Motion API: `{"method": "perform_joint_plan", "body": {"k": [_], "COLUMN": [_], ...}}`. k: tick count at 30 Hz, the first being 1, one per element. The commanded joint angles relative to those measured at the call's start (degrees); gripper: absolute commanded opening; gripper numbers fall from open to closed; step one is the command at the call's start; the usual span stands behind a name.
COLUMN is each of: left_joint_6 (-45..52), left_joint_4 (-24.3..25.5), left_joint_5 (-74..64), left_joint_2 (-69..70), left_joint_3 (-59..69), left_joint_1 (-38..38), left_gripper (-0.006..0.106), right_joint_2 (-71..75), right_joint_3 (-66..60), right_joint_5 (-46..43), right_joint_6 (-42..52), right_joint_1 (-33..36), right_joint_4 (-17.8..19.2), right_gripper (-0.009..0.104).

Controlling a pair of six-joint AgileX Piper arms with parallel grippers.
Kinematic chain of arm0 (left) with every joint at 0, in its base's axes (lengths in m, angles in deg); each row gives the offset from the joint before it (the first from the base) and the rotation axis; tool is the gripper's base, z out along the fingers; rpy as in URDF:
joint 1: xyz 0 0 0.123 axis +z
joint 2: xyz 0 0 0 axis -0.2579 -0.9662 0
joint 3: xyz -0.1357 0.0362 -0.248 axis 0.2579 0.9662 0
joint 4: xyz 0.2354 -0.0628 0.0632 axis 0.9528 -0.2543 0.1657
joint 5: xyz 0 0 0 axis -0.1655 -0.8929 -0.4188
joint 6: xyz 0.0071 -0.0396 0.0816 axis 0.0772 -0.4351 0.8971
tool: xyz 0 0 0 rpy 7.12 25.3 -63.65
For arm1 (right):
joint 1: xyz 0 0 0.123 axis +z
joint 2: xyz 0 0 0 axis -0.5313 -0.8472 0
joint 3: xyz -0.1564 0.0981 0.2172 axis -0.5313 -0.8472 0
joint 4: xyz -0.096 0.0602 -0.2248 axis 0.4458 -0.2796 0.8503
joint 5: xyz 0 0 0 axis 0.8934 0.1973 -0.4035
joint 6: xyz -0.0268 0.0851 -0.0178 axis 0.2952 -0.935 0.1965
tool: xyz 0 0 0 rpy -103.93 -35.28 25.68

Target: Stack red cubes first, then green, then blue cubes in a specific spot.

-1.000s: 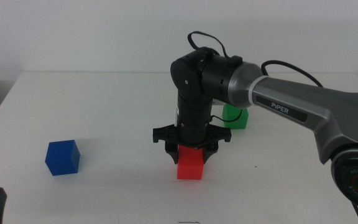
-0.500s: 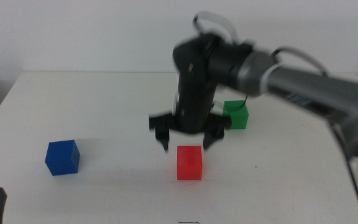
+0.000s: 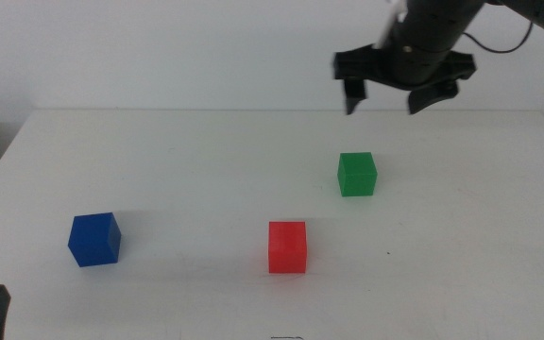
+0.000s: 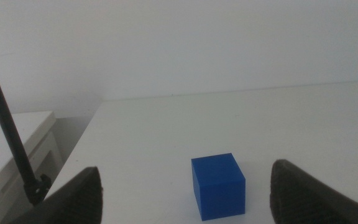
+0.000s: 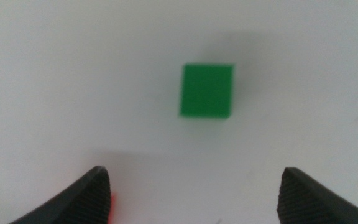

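**Red cube set down alone, green and blue not stacked yet**

I see the red cube (image 3: pixel 287 246) standing alone on the white surface (image 3: pixel 187 170), near the front middle, and I judge this as the base of the stack. Nothing rests on it. The green cube (image 3: pixel 357 174) sits a little behind it and to the right, apart from it. The blue cube (image 3: pixel 94 239) is well apart on the left side. So two cubes are left to place: green first, then blue.

My right gripper (image 3: pixel 397 88) hangs high above the green cube with the jaws spread wide and holding nothing; its wrist camera looks straight down on the cube. My left gripper (image 4: pixel 185 186) waits well above the table at the front left corner, the jaws also spread and empty, with the blue cube just ahead between them.

All three cubes are the same size, solid, with plain matte faces and clean edges. The surface is smooth and unmarked.
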Motion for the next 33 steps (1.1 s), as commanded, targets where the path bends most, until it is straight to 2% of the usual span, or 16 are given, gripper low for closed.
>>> {"method": "perform_joint_plan", "body": {"k": [1,15,33], "left_joint_6": [-0.04,-0.04,-0.04], "left_joint_4": [-0.47,-0.47,-0.47], "left_joint_5": [4.92,4.92,4.92], "left_joint_2": [1.15,1.15,1.15], "left_joint_3": [-0.15,-0.15,-0.15], "left_joint_1": [-0.26,-0.26,-0.26], "left_gripper": [0.091,0.091,0.091], "right_joint_2": [1.66,-8.55,-14.5], "right_joint_3": [1.44,1.44,1.44], "right_joint_5": [-4.59,-9.85,-17.01], "right_joint_6": [4.01,5.87,5.81], "right_joint_1": [-2.06,-3.05,-4.87], "right_joint_4": [1.44,1.7,1.46], "right_gripper": [0.074,0.071,0.071]}}
